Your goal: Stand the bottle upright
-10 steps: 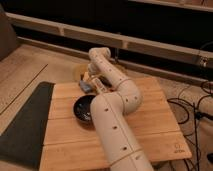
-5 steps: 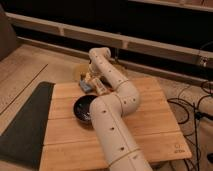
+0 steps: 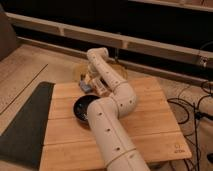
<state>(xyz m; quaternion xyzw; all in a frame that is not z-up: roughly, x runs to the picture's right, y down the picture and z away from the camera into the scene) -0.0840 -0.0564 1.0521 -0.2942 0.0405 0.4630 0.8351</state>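
The bottle [image 3: 101, 89] is a small cream plastic shape low on the wooden table [image 3: 150, 125], near its far left part and just beyond the black bowl [image 3: 81, 108]. I cannot tell whether it lies flat or leans. My gripper [image 3: 93, 81] hangs down from the wrist right over it. The jaws stand open around the bottle's left side, and the arm partly hides it. My white arm [image 3: 116, 95] reaches in from the front and bends back over the bowl.
A small blue object [image 3: 86, 88] lies left of the bottle, at the bowl's far rim. A dark mat [image 3: 25, 125] covers the floor to the left of the table. Cables [image 3: 192, 107] trail on the right, and a low ledge runs behind.
The arm and gripper have hardly shifted, and the bottle stays where it was.
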